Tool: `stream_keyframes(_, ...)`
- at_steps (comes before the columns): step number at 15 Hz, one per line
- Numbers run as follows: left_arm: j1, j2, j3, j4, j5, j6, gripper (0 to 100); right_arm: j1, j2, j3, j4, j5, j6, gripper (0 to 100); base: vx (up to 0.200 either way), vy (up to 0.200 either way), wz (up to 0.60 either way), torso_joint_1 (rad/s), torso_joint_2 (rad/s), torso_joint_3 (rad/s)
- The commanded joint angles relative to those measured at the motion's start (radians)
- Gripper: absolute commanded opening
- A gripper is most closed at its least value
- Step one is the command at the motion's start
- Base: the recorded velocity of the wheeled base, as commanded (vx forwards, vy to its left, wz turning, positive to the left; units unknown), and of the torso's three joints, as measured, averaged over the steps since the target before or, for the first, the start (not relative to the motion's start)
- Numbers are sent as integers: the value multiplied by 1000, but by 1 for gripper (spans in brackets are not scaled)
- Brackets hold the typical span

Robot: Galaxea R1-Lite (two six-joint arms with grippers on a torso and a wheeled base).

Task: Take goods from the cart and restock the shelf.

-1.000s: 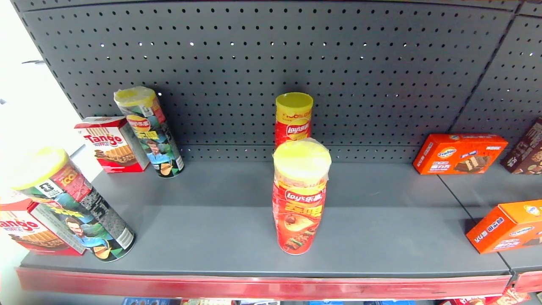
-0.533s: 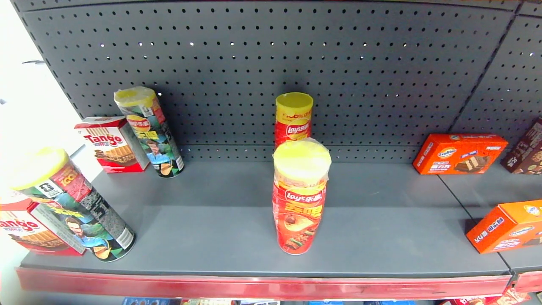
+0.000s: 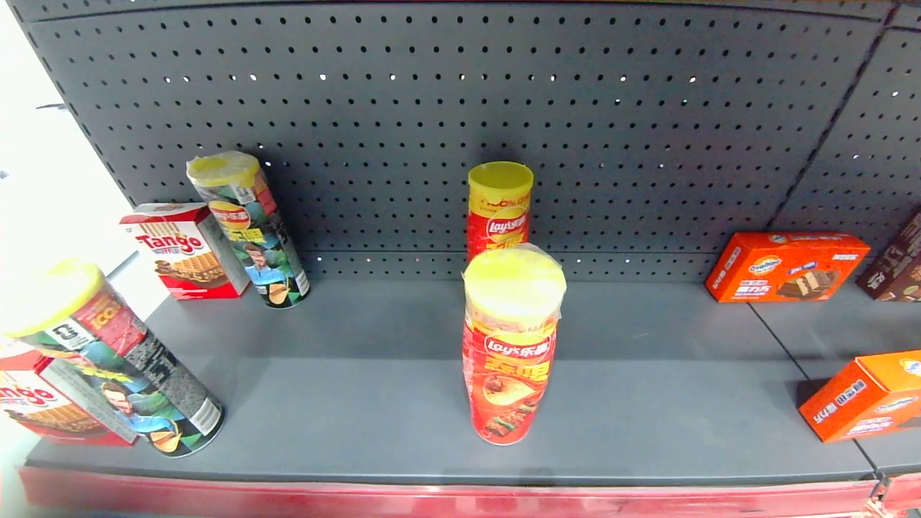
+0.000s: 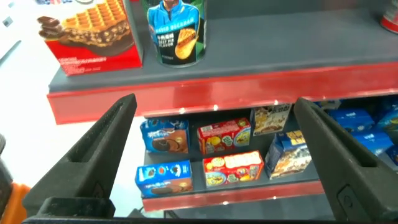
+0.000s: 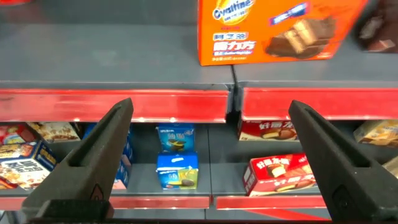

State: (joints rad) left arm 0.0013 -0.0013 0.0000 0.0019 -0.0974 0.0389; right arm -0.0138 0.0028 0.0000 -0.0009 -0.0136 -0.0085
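Neither arm carries anything. The left gripper hangs in front of the red lip of the shelf, its fingers spread wide with nothing between them. The right gripper hangs the same way, fingers wide apart, just under an orange box.

No item looks to be on its way, so I judge the next piece has to be fetched from the cart.

The shelf is only partly stocked. Counting in the head view:

- **Red cans:** two, both upright. The front red can stands mid-shelf, and the rear red can is at its 12 o'clock against the pegboard.
- **Green cans:** two. The far green can is at 10 o'clock, and the near green can is at 9 o'clock by the lip.
- **Wafer boxes:** two. The far wafer box touches the far green can, and the near wafer box is tucked behind the near green can.
- **Orange boxes:** two. The far orange box is at 2 o'clock and the near orange box at 3 o'clock.
- **Brown box:** one, at the far edge at 2 o'clock.

Wide bare stretches lie on both sides of the red cans, so most of the restocking seems still to come.

Small packs crowd the level below, too many to count.
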Motion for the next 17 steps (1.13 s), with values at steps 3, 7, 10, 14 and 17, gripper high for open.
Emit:
stream_keyframes(3, 0, 1, 0, -2, -1, -1, 100, 0, 2, 0, -1, 0, 1, 100, 0, 0, 0, 0, 0, 0)
stream_keyframes(7, 0, 1, 0, 0, -1, -1, 100, 0, 2, 0, -1, 1, -1, 100, 0, 0, 0, 0, 0, 0)
stream_keyframes(10, 0, 1, 0, -2, -1, -1, 100, 0, 2, 0, -1, 1, -1, 100, 0, 0, 0, 0, 0, 0)
stream_keyframes(14, 0, 1, 0, 0, -1, -1, 100, 0, 2, 0, -1, 3, -7, 100, 0, 0, 0, 0, 0, 0)
stream_keyframes(17, 0, 1, 0, 0, -1, -1, 100, 0, 2, 0, -1, 1, -2, 100, 0, 0, 0, 0, 0, 0)
